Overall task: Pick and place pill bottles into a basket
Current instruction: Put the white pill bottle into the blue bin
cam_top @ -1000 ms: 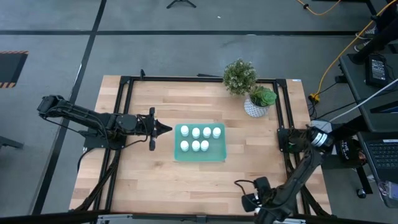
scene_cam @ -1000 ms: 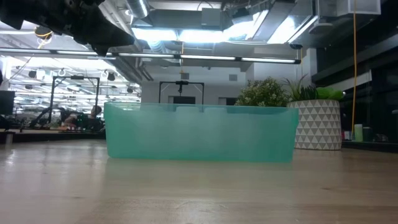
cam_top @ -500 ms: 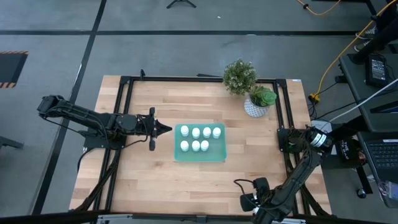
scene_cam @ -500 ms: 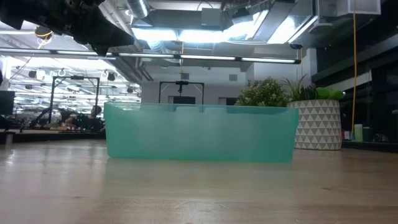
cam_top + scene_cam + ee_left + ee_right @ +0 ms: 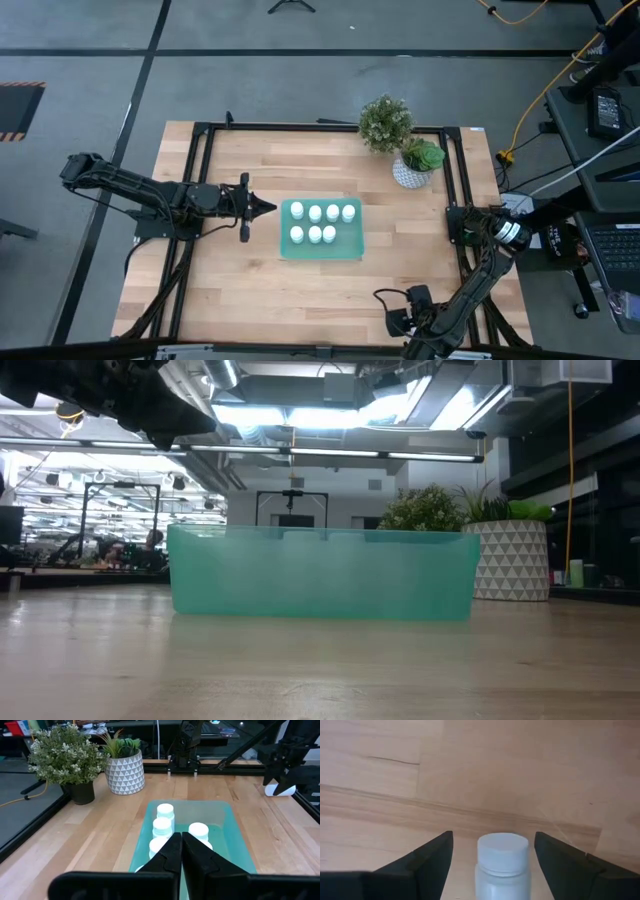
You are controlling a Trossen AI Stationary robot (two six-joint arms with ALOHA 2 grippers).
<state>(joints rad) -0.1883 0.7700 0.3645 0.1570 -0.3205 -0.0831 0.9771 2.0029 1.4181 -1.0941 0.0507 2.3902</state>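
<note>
In the high view the teal basket (image 5: 321,229) sits at the middle of the wooden table (image 5: 240,290), and seven white pill bottles (image 5: 322,223) stand inside it: four in the upper row and three in the lower row, leaving the lower right slot bare.

The left gripper (image 5: 270,207) hangs just off the basket's left wall, at mid-left of the frame, its tip pointing toward the tray. In the left wrist view its two dark fingers (image 5: 167,854) are pressed together with nothing between them, and the bottles in the tray (image 5: 198,831) stand just beyond the tips, in the centre of that picture.

The right gripper (image 5: 400,322) is at the bottom of the high view, right of centre, near the table's front edge and well apart from the basket. The right wrist view shows an eighth pill bottle (image 5: 502,861) at bottom centre, lying on its side between the two spread fingers (image 5: 431,858), with a clear gap of bare wood on either side of its cap. The fingers do not touch it, so the jaws stand released around the bottle.

In the low view the basket (image 5: 322,573) fills the middle of the frame, with a patterned white plant pot (image 5: 512,559) at the right behind it. Two potted plants (image 5: 386,122) sit at the upper right of the table in the high view.
</note>
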